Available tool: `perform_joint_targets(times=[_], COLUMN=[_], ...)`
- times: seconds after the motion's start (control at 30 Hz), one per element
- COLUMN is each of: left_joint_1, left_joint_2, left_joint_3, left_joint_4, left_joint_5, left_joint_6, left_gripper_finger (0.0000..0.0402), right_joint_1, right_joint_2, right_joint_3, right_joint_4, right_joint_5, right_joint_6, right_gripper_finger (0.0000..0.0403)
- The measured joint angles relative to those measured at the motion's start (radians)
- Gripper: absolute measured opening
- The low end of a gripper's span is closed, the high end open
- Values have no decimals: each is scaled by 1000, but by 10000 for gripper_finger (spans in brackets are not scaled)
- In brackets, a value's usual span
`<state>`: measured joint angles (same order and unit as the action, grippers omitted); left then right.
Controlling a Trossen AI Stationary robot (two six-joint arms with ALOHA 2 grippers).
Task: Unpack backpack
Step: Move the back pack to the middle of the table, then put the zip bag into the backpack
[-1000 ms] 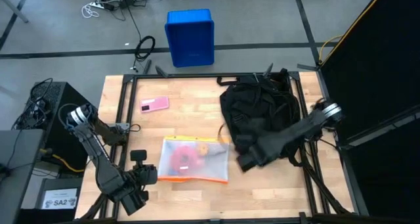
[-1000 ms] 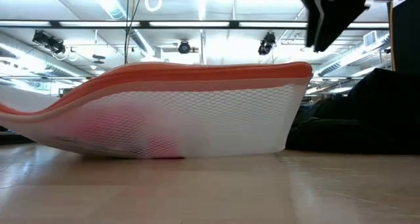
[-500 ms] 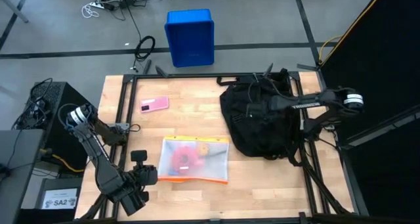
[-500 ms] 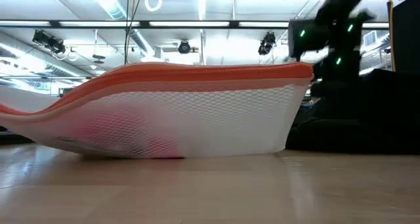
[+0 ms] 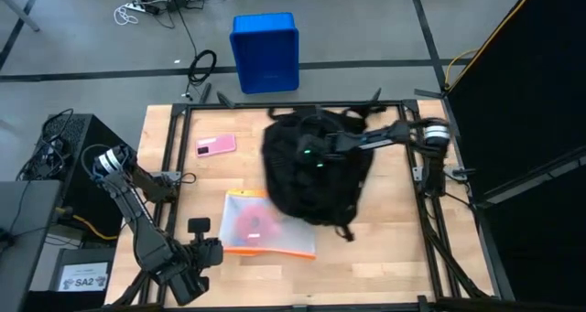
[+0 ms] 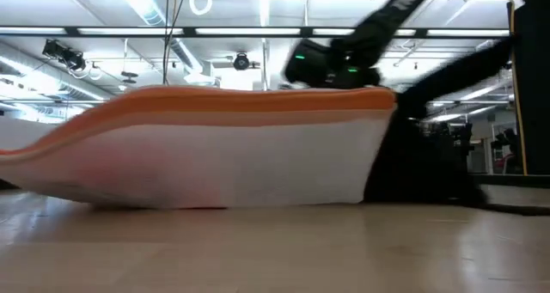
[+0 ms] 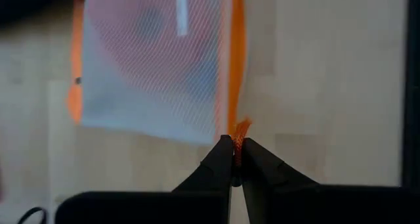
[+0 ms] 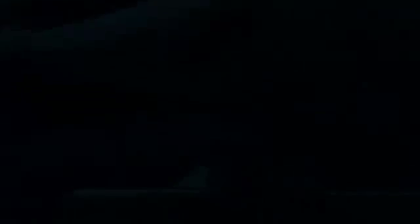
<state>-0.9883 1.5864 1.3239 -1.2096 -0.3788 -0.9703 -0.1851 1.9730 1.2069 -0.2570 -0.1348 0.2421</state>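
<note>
Soft black backpack (image 5: 311, 175) dragged onto mesh pouch (image 5: 252, 228) by right fingers (image 5: 311, 155) clamped shut, left fingers (image 7: 233, 159) pinched together.

The table (image 5: 385, 248) is showing pale, smooth wood planks. The backpack (image 5: 311, 179) is looking like matt black cloth. The pouch (image 5: 261, 234) is showing translucent white mesh with orange fabric edging. The crate (image 5: 265, 51) is looking like smooth blue plastic.

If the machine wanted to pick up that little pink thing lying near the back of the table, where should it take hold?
A judgement: the pink item lies flat and alone on the wooden table, long side running left-right. Its low, slim shape suggests coming straight down from above and pinching across the two long edges at the middle. The left tool, shut above the table, is on that side.
</note>
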Motion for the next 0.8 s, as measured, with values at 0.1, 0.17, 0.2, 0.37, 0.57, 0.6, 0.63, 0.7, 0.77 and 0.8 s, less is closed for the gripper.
perform_joint_targets(times=[0.1, 0.17, 0.2, 0.37, 0.57, 0.6, 0.63, 0.7, 0.77, 0.8], left_joint_1=[0, -2, -4, -34, -79, -86, -90, -100, -103, -107], left_joint_2=[0, 0, 0, 0, 0, 0, 0, 0, 0, 0], left_joint_3=[0, 0, 0, 0, 0, 0, 0, 0, 0, 0], left_joint_4=[39, 68, 80, 150, 296, 316, 338, 379, 407, 415], left_joint_5=[28, 48, 60, 87, 91, 91, 91, 86, 79, 68], left_joint_6=[-1, -1, -1, -2, 2, 4, 15, 28, 51, 58], left_gripper_finger=[0, 0, 0, 0, 0, 0, 0, 0, 0, 0], right_joint_1=[46, 80, 96, 148, 179, 190, 203, 237, 282, 309], right_joint_2=[124, 192, 216, 250, 118, 95, 78, 56, 46, 45], right_joint_3=[183, 305, 366, 585, 634, 634, 635, 634, 634, 631], right_joint_4=[-10, -70, -128, -470, -598, -609, -606, -602, -559, -527], right_joint_5=[-74, -98, -88, 130, 211, 209, 202, 163, 107, 81], right_joint_6=[-58, -110, -141, -240, -246, -245, -245, -246, -252, -258], right_gripper_finger=[2, 1, 2, 9, 19, 24, 28, 41, 59, 70])
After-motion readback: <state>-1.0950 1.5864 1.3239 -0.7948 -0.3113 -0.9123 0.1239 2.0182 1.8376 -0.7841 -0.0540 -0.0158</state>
